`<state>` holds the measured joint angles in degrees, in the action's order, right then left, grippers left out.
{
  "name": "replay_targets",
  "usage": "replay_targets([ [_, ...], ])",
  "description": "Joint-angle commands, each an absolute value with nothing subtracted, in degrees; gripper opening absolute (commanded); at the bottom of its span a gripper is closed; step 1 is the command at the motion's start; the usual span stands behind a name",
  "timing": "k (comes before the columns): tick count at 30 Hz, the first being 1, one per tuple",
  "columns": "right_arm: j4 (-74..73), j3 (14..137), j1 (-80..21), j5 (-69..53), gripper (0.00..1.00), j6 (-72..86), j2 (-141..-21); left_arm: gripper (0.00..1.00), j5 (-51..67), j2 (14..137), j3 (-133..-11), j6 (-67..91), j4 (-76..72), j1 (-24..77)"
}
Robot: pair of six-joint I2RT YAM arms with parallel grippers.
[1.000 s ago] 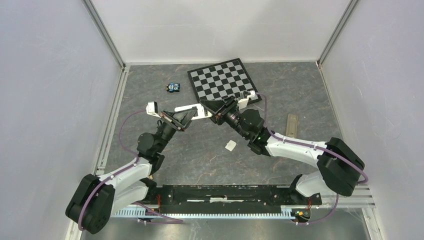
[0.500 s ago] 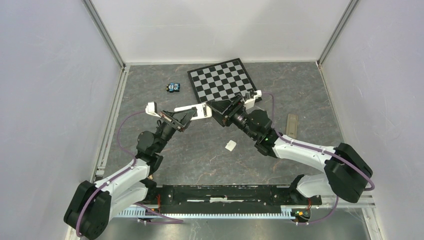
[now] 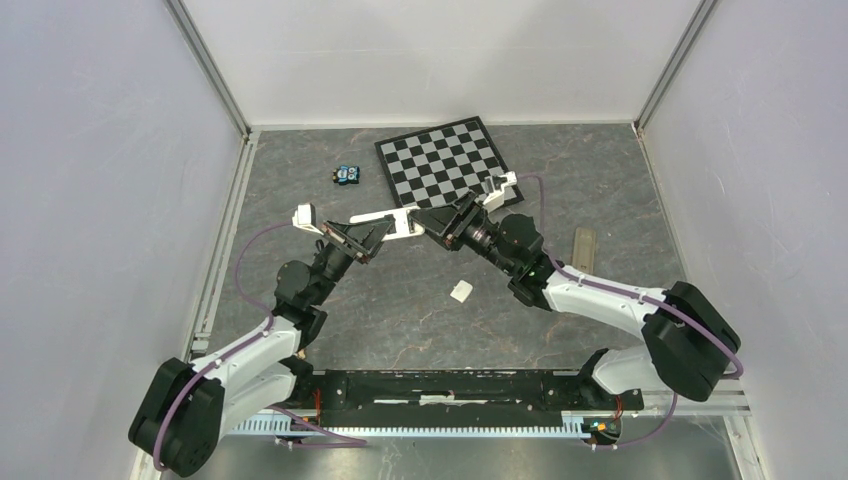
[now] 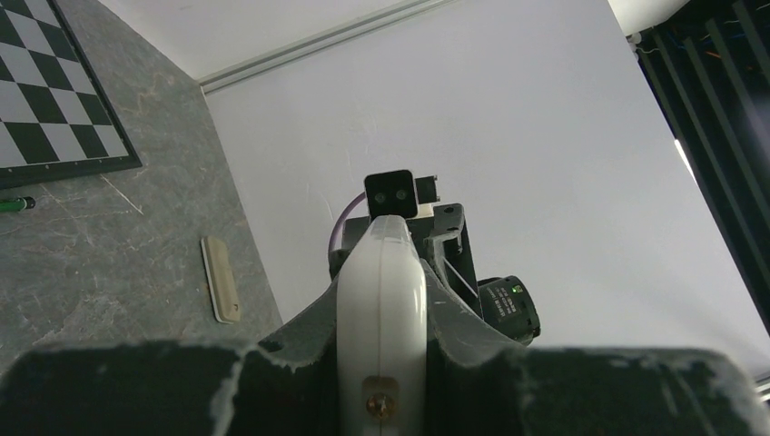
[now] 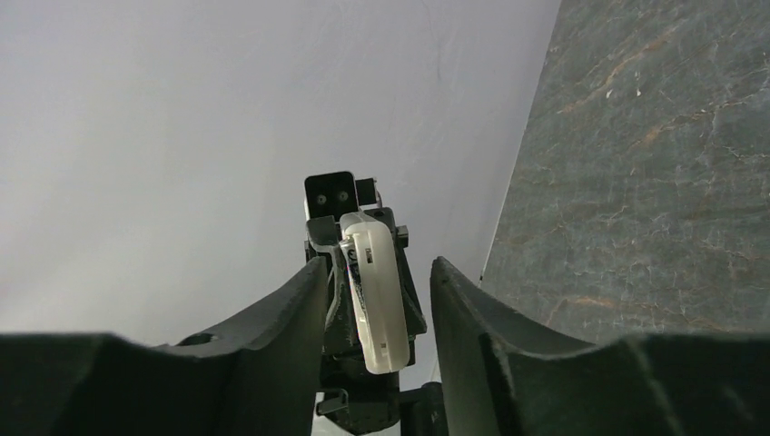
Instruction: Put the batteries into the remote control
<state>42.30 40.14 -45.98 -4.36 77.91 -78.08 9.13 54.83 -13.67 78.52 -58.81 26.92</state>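
My left gripper is shut on the white remote control and holds it above the table. In the left wrist view the remote stands edge-on between my fingers. My right gripper is open and faces the remote's free end. In the right wrist view the remote shows in the gap of the right gripper; whether it touches a finger I cannot tell. The batteries, small and dark with an orange end, lie on the table left of the checkerboard.
A checkerboard lies at the back centre. A small white piece lies on the table below the grippers. A tan slab lies to the right and also shows in the left wrist view. White walls enclose the table.
My right arm has shifted slightly right and its wrist has turned, with the gripper staying at the remote's end. My left arm holds the remote almost still.
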Motion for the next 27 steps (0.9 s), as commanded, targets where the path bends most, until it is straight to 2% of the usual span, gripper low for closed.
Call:
replay_targets([
  [1,44.94,43.82,-45.67,-7.59,0.47,75.22,-79.32,0.02,9.01,54.93,-15.56,77.87,-61.67,26.73],
  [5,44.03,44.93,-45.20,-9.62,0.36,73.42,-80.40,0.02,9.46,54.80,-15.75,77.68,-61.70,26.72],
  [11,38.97,45.15,-45.22,-8.63,0.14,69.50,-80.03,0.02,10.27,54.40,-15.64,76.45,-62.14,26.72],
  [14,39.03,44.22,-45.18,-8.13,0.11,68.64,-79.65,0.02,10.85,54.38,-15.73,75.82,-62.53,26.72],
  [15,39.02,44.21,-45.18,-8.43,0.13,68.34,-79.71,0.02,10.96,54.40,-15.73,75.60,-62.66,26.74],
  [16,38.86,44.39,-45.09,-8.86,0.19,67.93,-79.79,0.02,10.99,54.49,-15.65,75.43,-62.67,26.72],
  [19,39.52,44.50,-44.20,-10.70,0.58,65.50,-79.23,0.02,10.77,54.38,-15.13,74.47,-62.07,26.70],
  [20,39.60,44.39,-43.50,-11.39,0.68,64.00,-78.55,0.02,10.73,54.23,-14.88,73.98,-61.21,26.59],
  [22,38.17,44.17,-41.92,-13.17,0.78,60.64,-76.86,0.02,10.53,53.61,-14.28,72.23,-59.25,26.39],
  [27,25.66,45.31,-37.97,-16.31,0.91,45.35,-70.34,0.02,9.43,51.02,-12.62,67.50,-52.69,25.70],
])
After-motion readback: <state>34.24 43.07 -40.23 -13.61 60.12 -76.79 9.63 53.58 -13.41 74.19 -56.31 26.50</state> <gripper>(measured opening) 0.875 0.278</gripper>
